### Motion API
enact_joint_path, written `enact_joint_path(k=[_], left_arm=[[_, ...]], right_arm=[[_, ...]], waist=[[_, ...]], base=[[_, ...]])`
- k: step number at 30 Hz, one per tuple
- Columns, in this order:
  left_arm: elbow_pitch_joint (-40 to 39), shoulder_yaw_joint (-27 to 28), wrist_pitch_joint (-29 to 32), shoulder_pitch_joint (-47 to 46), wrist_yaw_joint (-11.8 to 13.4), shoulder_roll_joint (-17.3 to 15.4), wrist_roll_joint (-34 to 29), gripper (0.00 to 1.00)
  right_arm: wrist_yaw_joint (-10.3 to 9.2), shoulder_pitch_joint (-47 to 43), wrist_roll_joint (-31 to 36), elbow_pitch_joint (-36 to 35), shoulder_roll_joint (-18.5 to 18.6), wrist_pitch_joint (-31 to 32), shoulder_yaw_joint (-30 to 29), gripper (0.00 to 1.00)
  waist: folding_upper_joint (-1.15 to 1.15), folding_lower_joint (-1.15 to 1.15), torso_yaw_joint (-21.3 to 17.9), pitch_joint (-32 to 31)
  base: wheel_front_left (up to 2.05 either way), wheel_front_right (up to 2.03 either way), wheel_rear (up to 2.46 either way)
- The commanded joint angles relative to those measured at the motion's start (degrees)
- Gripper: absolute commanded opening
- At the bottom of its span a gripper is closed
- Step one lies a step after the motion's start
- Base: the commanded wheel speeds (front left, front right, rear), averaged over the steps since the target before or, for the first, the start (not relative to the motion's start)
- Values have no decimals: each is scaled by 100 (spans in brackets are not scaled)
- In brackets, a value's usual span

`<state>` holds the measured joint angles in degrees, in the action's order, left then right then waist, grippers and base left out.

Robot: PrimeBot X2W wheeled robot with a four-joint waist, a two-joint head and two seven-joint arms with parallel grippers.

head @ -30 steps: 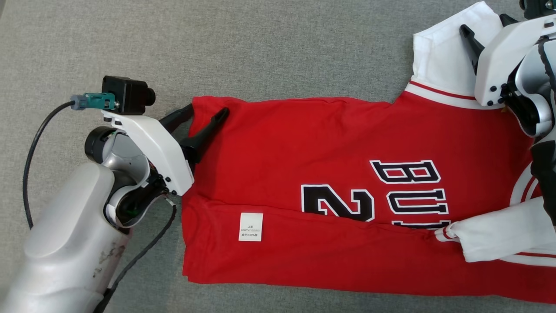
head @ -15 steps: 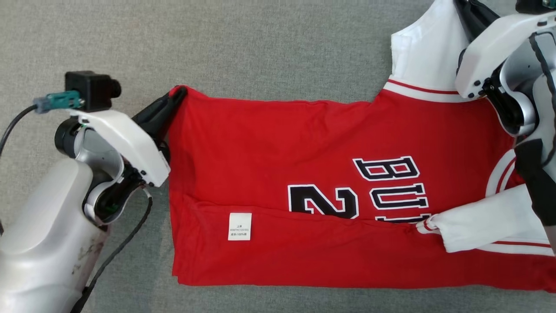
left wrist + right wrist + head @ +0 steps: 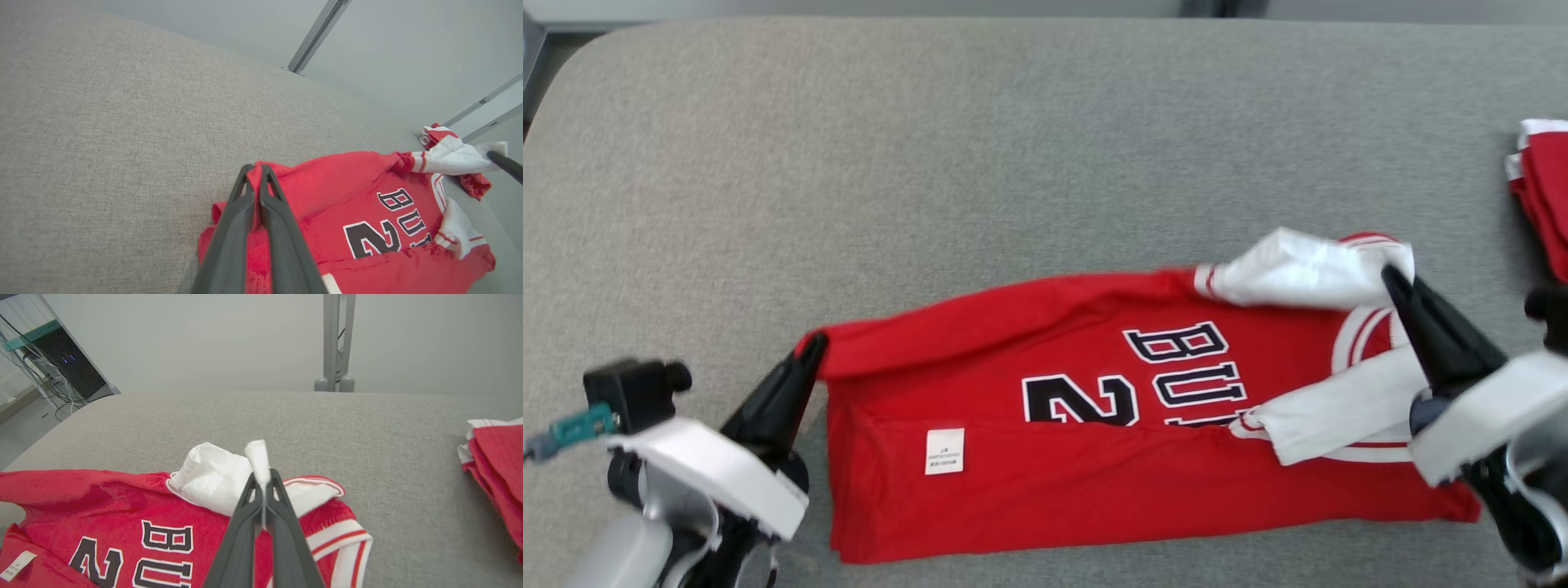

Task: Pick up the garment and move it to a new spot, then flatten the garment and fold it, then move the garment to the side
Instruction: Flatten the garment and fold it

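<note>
**Garment (image 3: 1094, 482) pinched at both ends on the grey counter**

The left gripper (image 3: 814, 343) has its two long, dark, tapering fingers pressed together on a corner of the garment's red hem. That corner is the part of the garment farthest from the folded pile (image 3: 1543, 212) of red and white clothing. In the left wrist view the left gripper (image 3: 255, 168) shows a sliver of red cloth between its tips, and the fabric there is raised off the surface.

The right gripper (image 3: 1390, 273) is closed in the same narrow way on the white sleeve (image 3: 1298, 273), at the end of the garment nearer the pile. In the right wrist view the right gripper (image 3: 262, 479) has a small tuft of white cloth standing up above its fingertips, and the sleeve (image 3: 212, 477) bunches in soft rounded folds beside them.

The garment is a soft red knit jersey with white, red-striped trim. It has blocky black letters and a numeral edged in white (image 3: 1176, 367), and a small white rectangular care label (image 3: 944, 451). Its lower edge is folded up over the print. It lies lengthwise on the counter (image 3: 931, 163), to the left of the pile and apart from it. The counter has a grey woven cover with a fine, even texture and a rounded corner far from the pile (image 3: 498, 457).
</note>
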<state>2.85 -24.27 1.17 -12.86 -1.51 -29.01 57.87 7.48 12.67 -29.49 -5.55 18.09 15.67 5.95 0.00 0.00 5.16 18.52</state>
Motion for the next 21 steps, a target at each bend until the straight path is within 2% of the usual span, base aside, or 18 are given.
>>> enact_joint_path(k=[1, 5, 9, 10, 11, 12, 17, 21], left_arm=[[-21, 24, -30, 67, 30, -31, 16, 0], [-317, 75, -172, 704, 263, -90, 48, 0], [-382, -79, -172, 1113, 480, -169, -129, 2], [-392, -113, -156, 1209, 521, -144, -111, 18], [-400, -130, -159, 1291, 567, -138, -107, 47], [-405, -121, -189, 1371, 621, -148, -125, 100], [-420, 189, -713, 1719, 1046, -235, -365, 100], [-633, 574, -1386, 1896, 1472, -129, -683, 100]], right_arm=[[3, -62, -32, -47, -22, 10, -63, 0], [3, -913, 51, -424, -320, 112, -241, 0], [3, -1250, 214, -256, -479, 1, -249, 0], [3, -1292, 268, -150, -495, -11, -240, 29], [3, -1352, 305, -41, -505, 24, -209, 72], [3, -1379, 337, 40, -489, 61, -165, 100], [3, -1295, 466, 78, -541, 94, -494, 100], [3, -1050, 682, -24, -586, 365, -753, 100]], waist=[[0, 0, -196, -196], [0, 0, -334, -336], [0, 0, -441, -405], [0, 0, -465, -424], [0, 0, -482, -446], [0, 0, -491, -464], [0, 0, -519, -511], [0, 0, -489, -490]], base=[[0, 0, 0], [0, 0, 0], [0, 0, 0], [0, 0, 0], [0, 0, 0], [0, 0, 0], [0, 0, 0], [0, 0, 0]])
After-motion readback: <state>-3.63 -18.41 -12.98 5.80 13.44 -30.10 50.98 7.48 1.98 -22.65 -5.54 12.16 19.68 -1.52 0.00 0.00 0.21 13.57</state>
